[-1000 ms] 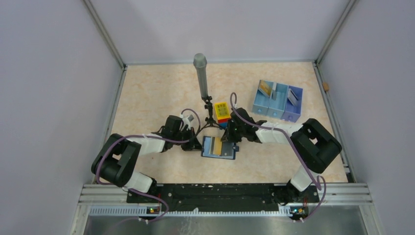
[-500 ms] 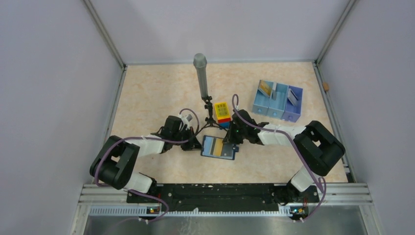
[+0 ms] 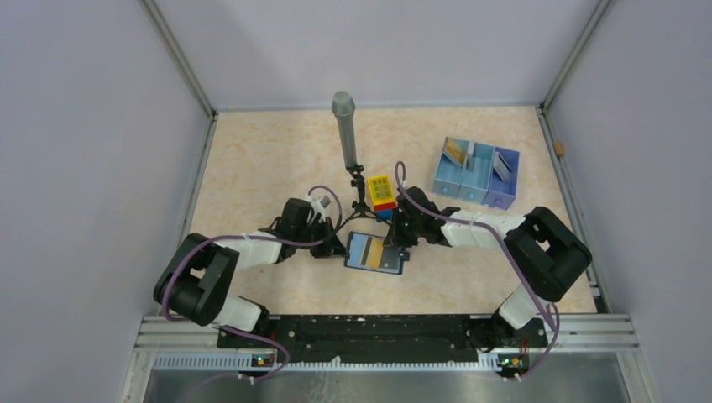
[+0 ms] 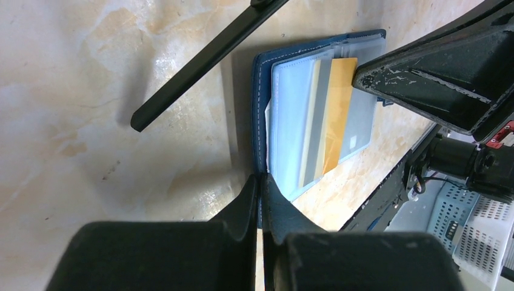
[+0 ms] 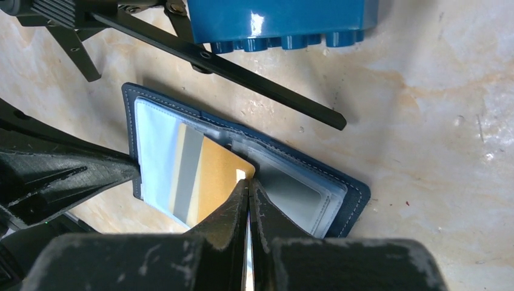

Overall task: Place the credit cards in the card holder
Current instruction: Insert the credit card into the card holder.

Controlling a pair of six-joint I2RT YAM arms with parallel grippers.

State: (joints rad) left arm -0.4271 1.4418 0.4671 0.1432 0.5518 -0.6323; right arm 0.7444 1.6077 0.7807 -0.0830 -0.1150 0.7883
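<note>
Clenched right gripper [image 5: 247, 183] should slide gold plastic credit card [image 5: 213, 173] flat toward nine o'clock; clenched left gripper [image 4: 261, 180] braces navy folding card holder [image 4: 259, 91].

From where I stand, no word, number or brand can be read anywhere. The gold card [image 5: 212, 173], lying just at the closed tips of the right gripper [image 5: 248, 188], shows only a plain face with a grey stripe. The clear pockets of the card holder [image 5: 357, 194] on both sides of these tips carry no print that I can make out. The toy block [image 3: 380, 186], beyond the fingers, has small dark marks on its yellow top, but they are too small to read.
</note>
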